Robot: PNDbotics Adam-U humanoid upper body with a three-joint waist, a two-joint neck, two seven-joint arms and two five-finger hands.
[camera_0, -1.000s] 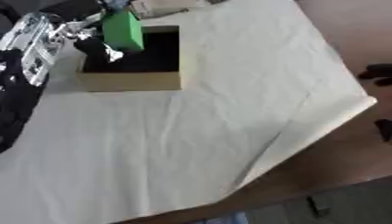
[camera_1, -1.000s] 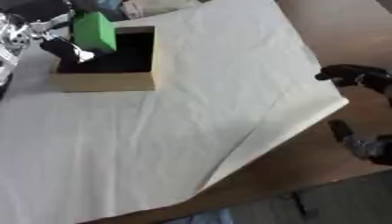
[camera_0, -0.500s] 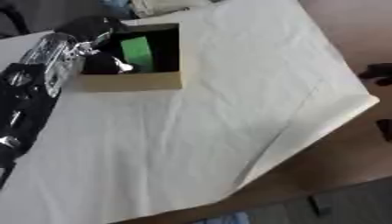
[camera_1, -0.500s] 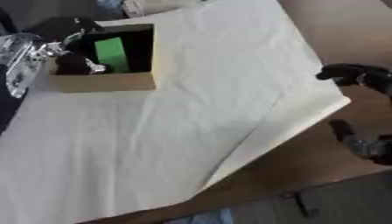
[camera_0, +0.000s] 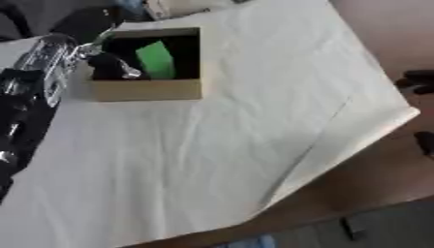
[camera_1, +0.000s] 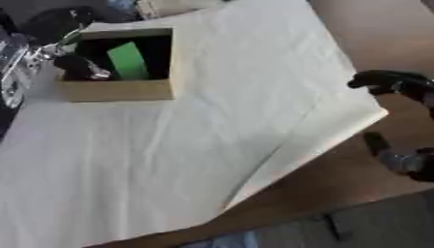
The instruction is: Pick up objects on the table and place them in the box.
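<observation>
Box [camera_0: 148, 89]: tan card, dark inside, far left on the cream cloth [camera_0: 254, 126].
Green block [camera_0: 156, 59]: inside the box, leaning upright against the dark interior.
My left hand [camera_0: 108, 65]: at the box's left rim, dark fingers dipping inside just beside the block; I cannot tell whether they touch it or how they stand.
My right hand [camera_1: 398, 85]: off the cloth's right edge, fingers curled, holding nothing.

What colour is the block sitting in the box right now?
Green. The block stands inside the tan box, clearest in the left eye view.
</observation>
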